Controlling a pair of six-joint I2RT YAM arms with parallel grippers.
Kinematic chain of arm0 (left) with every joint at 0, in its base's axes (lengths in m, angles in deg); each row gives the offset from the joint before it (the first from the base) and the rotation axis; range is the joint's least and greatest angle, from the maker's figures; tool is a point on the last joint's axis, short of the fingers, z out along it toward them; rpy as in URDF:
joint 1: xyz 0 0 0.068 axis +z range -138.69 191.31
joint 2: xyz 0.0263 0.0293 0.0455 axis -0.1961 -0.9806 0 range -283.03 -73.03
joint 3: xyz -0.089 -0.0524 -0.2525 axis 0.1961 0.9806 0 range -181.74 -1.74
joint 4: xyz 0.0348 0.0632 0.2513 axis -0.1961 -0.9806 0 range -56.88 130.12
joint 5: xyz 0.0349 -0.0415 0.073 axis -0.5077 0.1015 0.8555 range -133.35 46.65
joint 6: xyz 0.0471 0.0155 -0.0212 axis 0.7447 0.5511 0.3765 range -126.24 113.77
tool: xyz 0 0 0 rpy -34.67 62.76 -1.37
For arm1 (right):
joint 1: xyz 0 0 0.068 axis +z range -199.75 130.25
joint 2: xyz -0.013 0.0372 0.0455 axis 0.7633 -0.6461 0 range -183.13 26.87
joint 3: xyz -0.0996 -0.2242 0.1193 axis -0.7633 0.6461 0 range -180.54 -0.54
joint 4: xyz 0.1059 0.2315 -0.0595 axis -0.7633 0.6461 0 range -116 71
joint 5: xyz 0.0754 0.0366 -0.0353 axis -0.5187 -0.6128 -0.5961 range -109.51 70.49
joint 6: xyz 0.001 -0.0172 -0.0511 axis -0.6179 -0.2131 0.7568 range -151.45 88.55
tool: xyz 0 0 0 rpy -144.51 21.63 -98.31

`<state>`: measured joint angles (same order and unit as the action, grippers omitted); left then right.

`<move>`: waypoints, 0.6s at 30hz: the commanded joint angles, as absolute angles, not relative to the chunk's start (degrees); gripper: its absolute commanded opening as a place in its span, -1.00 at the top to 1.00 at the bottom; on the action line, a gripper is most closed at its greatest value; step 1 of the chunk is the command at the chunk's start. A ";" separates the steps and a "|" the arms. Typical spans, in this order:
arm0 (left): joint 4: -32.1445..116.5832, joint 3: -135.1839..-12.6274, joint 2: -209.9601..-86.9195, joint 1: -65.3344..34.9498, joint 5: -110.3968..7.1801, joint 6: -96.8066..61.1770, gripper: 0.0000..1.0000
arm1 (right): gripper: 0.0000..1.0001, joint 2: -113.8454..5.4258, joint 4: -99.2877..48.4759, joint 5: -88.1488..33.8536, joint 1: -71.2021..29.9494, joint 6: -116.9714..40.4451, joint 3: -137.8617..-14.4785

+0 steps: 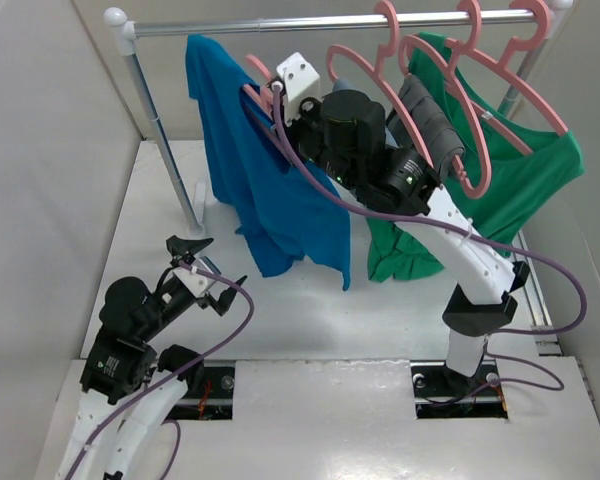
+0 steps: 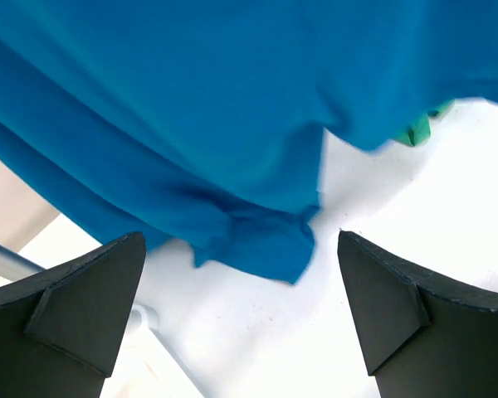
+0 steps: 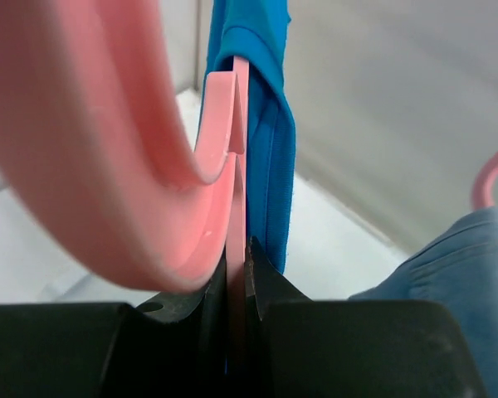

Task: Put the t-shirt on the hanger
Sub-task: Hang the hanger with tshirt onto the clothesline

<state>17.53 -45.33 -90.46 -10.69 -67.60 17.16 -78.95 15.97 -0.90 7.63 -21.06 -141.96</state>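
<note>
The t-shirt point(image 1: 265, 190) is draped over the hanger point(image 3: 236, 166), which is clamped by the right gripper point(image 3: 236, 269) and held up near the rail point(image 1: 330, 25), seemingly so the cloth hangs free, while the left gripper point(image 2: 241, 307) is spread empty beneath the hem.

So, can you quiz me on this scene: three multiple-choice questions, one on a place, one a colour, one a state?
1. From above, where is the t-shirt relative to the green shirt? A left of it; B right of it; C beneath it.
2. What colour is the hanger in the right pincer? A white; B pink; C black.
3. The left pincer is: A shut on the t-shirt; B shut on a hanger; C open and empty.
Answers: A, it hangs left of the green one; B, pink plastic is clamped in it; C, it gapes wide with nothing inside.
</note>
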 commanded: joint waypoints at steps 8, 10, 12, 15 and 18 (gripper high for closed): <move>18.58 -43.92 -89.73 -10.49 -66.46 16.00 -1.00 | 1.00 -80.88 -8.50 2.82 2.37 -18.26 -145.82; 18.58 -43.31 -89.73 -10.49 -66.46 16.00 -1.00 | 1.00 -82.99 -9.74 2.82 0.79 -18.26 -146.96; 18.58 -42.79 -89.73 -10.49 -66.46 16.00 -1.00 | 1.00 -85.00 -11.49 2.82 0.26 -18.79 -148.71; 19.11 -42.78 -89.73 -10.49 -66.46 15.47 -1.00 | 1.00 -86.94 -12.20 2.82 -0.27 -19.50 -149.77; 19.11 -42.25 -89.12 -10.49 -66.46 15.47 -1.00 | 1.00 -88.27 -13.34 2.30 -1.41 -22.56 -150.57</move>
<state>17.15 -42.60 -90.20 -10.69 -66.64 16.68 -88.92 -4.09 2.16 -0.76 -19.90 -146.90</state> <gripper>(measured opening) 0.997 0.141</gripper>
